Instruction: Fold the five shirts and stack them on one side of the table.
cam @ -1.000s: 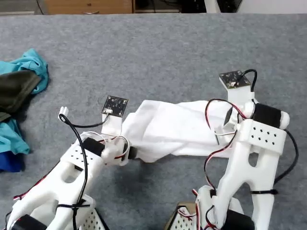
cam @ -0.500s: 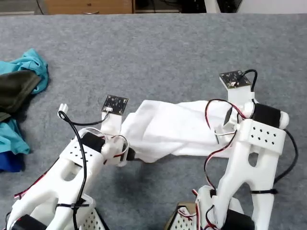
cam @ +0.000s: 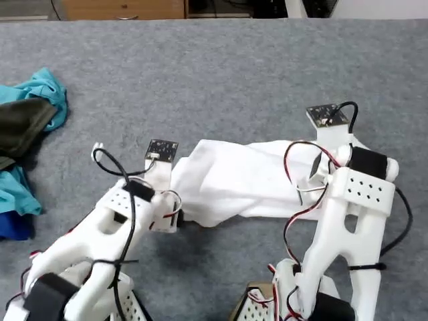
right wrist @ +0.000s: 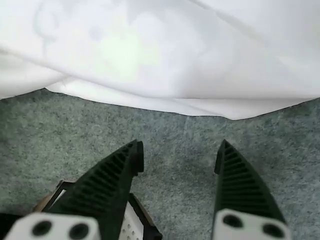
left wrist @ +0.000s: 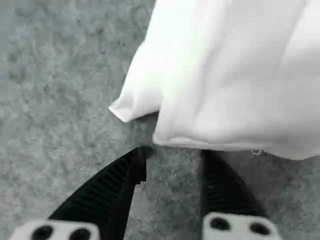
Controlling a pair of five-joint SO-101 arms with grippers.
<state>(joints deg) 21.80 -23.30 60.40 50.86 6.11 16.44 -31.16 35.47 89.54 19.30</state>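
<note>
At the middle of the table (cam: 234, 67), between the two arms: white shirt (cam: 247, 180) lying loosely bunched, stretched crosswise. Left fingers (left wrist: 115, 185) spread apart, holding nothing, tips over bare grey table just short of the shirt's hem near one corner. Right fingers (right wrist: 107, 185) spread wide, also empty, tips just short of the shirt's near edge. Other shirts (cam: 27, 127) (teal, dark olive, blue) heaped at the table's left edge, well apart from the white one.

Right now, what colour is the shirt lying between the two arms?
The shirt is plain white, clearest in the high view.
</note>
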